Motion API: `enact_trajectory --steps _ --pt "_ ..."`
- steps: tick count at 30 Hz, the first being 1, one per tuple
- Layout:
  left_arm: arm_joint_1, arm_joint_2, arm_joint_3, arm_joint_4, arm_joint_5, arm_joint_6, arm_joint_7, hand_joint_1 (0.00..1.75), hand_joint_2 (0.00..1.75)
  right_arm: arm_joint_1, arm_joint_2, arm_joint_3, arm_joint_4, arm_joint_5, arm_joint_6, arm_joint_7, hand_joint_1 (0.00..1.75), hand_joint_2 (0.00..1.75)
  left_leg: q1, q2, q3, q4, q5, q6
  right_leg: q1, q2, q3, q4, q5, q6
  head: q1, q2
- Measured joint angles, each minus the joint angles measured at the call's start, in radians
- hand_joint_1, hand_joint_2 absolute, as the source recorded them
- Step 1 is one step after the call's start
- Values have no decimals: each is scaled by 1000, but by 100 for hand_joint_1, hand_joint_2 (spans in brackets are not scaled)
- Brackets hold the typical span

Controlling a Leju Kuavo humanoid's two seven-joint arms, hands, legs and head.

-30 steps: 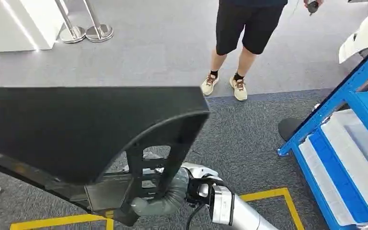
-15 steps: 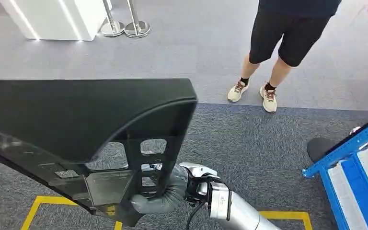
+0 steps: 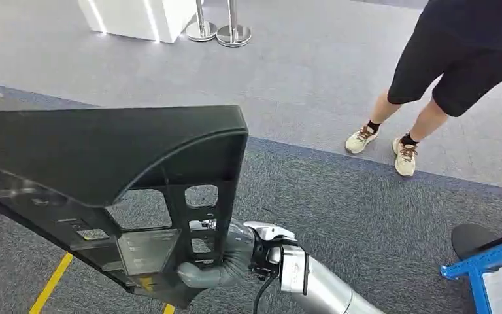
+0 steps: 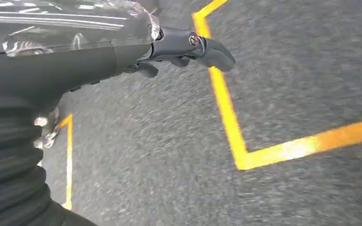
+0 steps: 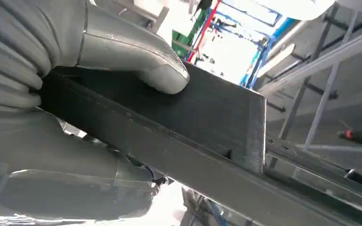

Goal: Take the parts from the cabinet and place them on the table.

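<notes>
A large black part with cut-out openings and clear film on its inner side hangs in front of me over the carpet. My right hand grips its lower strut from below. In the right wrist view the thumb presses on top of the part's black bar, with the rest of the right hand wrapped beneath it. In the left wrist view my left hand hangs with its fingers stretched over the carpet, holding nothing.
A person in black shorts stands ahead on the right. A blue rack corner and a dark round base sit at the lower right. Two stanchions and a white counter stand far back. Yellow tape marks the floor.
The whole view has swung left: the person and the blue rack have slid toward the right edge. The black part stays in my right hand, in the same place before me.
</notes>
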Motion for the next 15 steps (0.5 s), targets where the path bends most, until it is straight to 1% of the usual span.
enact_trajectory --steps 1,2,3,4,5,6,7,8,9,10,11,12,13,14,15 --pt "-3 2 3 0 0 2 0 0 175 1 -2 0 1 -2 0 -1 168 175 0 -10 0 0 1 4 0 21 -37 75 -39 0 0 0" --pt "-5 3 5 0 0 2 0 0 175 1 -5 0 3 -2 0 -1 168 175 -1 -22 -1 0 1 6 1 33 -85 168 -81 -1 0 0" --pt "-5 5 11 0 0 2 0 0 175 2 -9 0 9 -2 1 -1 168 175 -2 -38 -2 1 1 7 1 38 -134 256 -109 0 0 0" --pt "-3 6 15 0 0 2 0 0 175 5 -11 0 13 -2 0 -1 168 175 -3 -54 -2 1 1 7 1 38 -160 293 -106 0 0 0" --pt "-2 7 16 0 0 1 -2 0 175 5 -13 0 16 -3 0 -1 168 175 -3 -67 -1 2 0 7 0 38 -158 276 -78 -1 0 0" --pt "-2 8 19 0 0 -1 -4 0 175 4 -14 0 18 -3 0 -1 168 175 -3 -83 1 2 0 5 0 39 -136 218 -34 -4 0 0" --pt "-1 9 23 0 0 -3 -7 0 175 4 -14 0 19 -4 0 -2 168 175 -2 -98 3 3 -1 4 0 44 -95 123 20 -9 0 0" --pt "-1 9 24 0 0 -4 -10 0 175 2 -14 0 19 -6 0 -2 168 175 -2 -113 5 5 -3 1 0 65 -49 22 69 -14 0 0" --pt "-1 9 24 0 0 -5 -13 0 175 0 -15 0 21 -8 0 -3 168 175 -2 -123 -1 9 -6 -4 -4 122 -21 -45 82 -18 0 0" --pt "-2 10 25 0 0 -6 -16 0 175 0 -15 0 23 -11 0 -6 168 175 -6 -136 -6 16 -9 -11 -7 117 -20 -54 78 -13 0 0" --pt "1 10 26 0 1 -6 -17 0 175 1 -15 0 26 -12 0 -6 168 175 -2 -144 -10 15 -9 -18 -4 106 -20 -53 77 -16 0 0" --pt "4 11 27 0 1 -6 -19 0 175 1 -15 0 30 -13 0 -7 168 175 4 -153 -11 12 -8 -26 3 98 -19 -52 75 -23 0 0" --pt "9 11 28 1 1 -6 -19 0 175 0 -15 0 32 -13 0 -8 168 175 7 -163 -12 10 -8 -33 4 87 -17 -55 77 -30 0 0" --pt "11 14 28 2 -1 -5 -20 0 175 0 -13 0 33 -13 -2 -10 168 175 7 -165 -13 15 -11 -37 -6 70 -10 -69 81 -38 0 0" --pt "11 11 28 2 -1 -6 -20 0 175 0 -12 -1 35 -12 -4 -10 168 175 1 -97 -23 40 -28 -40 -2 59 -3 -75 81 -42 0 0"
